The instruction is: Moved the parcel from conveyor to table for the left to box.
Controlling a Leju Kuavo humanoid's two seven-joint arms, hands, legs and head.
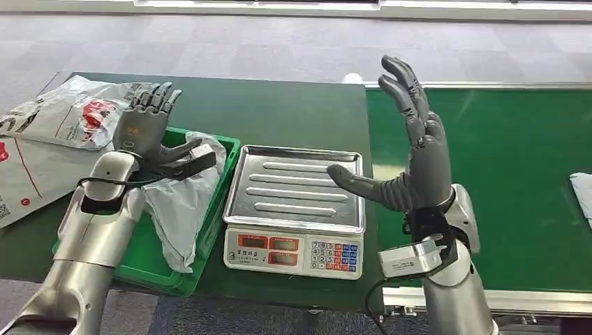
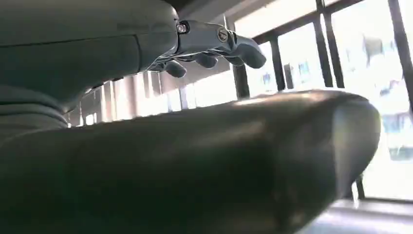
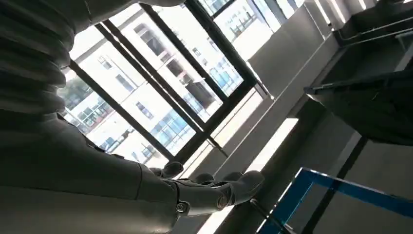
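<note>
Hovering empty-fingered: left hand (image 1: 143,122), right hand (image 1: 419,150)

You can't see the whole pale parcel (image 1: 581,195) on the green conveyor belt (image 1: 516,174): the head view's right edge cuts it off. The silver left arm (image 1: 98,223) hides part of the green plastic crate (image 1: 209,230) and the crumpled white bag (image 1: 183,209) in it. Print on the white mailer bags (image 1: 63,115) is too small to read.
</note>
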